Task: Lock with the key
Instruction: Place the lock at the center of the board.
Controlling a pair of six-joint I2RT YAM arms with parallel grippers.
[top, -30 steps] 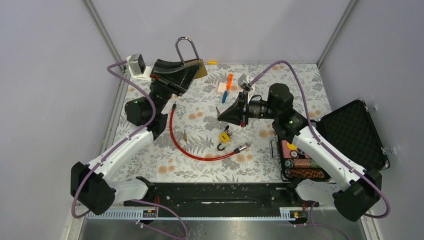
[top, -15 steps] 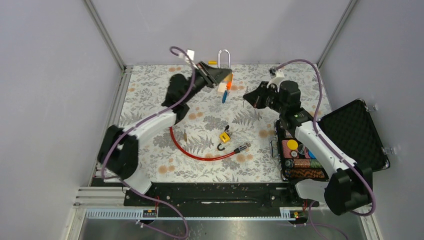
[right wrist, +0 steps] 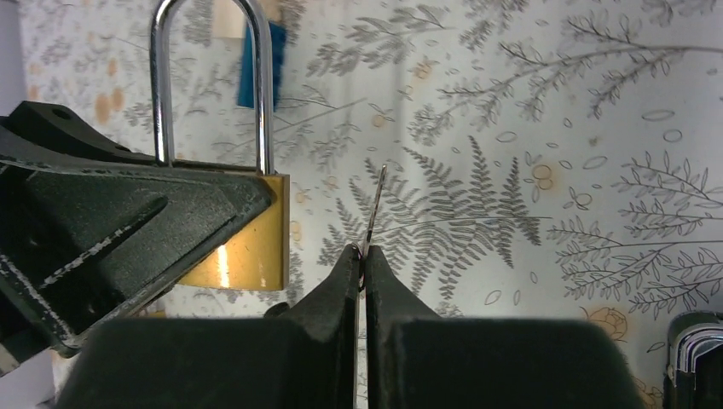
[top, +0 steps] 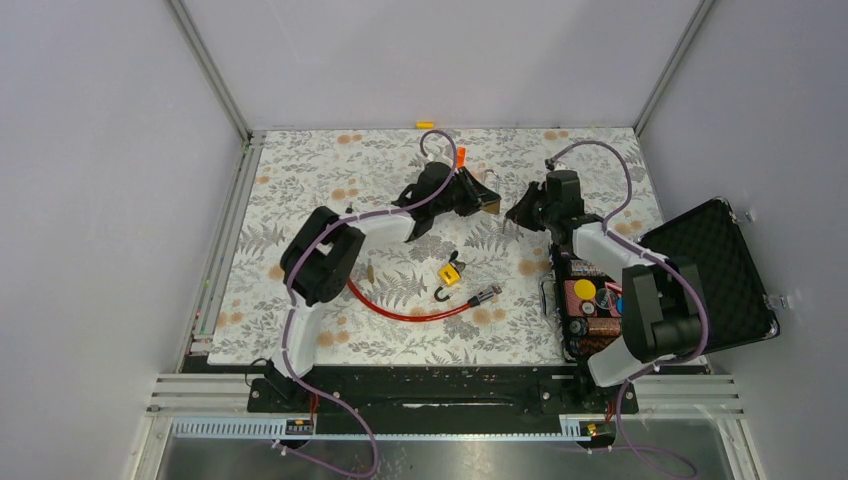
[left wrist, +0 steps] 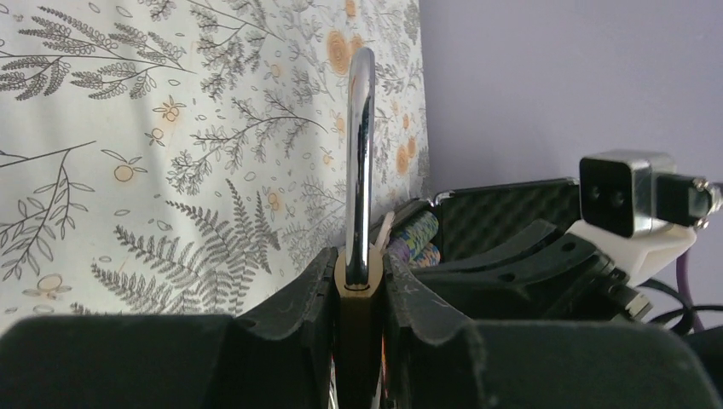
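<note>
red cable (top: 395, 313): lying in a loose curve on the floral table (top: 300, 190), ahead of the arm bases.
small yellow padlock (top: 450, 272): resting on the table just beside the cable's plug end (too small in the overhead view for reading its shackle).
left gripper (left wrist: 358, 268): pressing both fingers against the brass body of the padlock (right wrist: 247, 247), holding it over the middle of the table.
padlock: sitting clamped in the left gripper, steel shackle pointing out beyond the fingertips, one brass corner showing bare toward the key (latched or not, cannot tell).
key (right wrist: 375, 204): standing edge-on, blade reaching out past the fingertips, hanging just beside the padlock's brass body without touching it.
right gripper (right wrist: 361, 260): squeezing its fingers together on the base of the key, facing the left gripper across a narrow gap.
case (top: 715, 265): lying open at the table's right edge, foam-lined lid spreading flat, chips (top: 598, 322) filling rows in the base.
</note>
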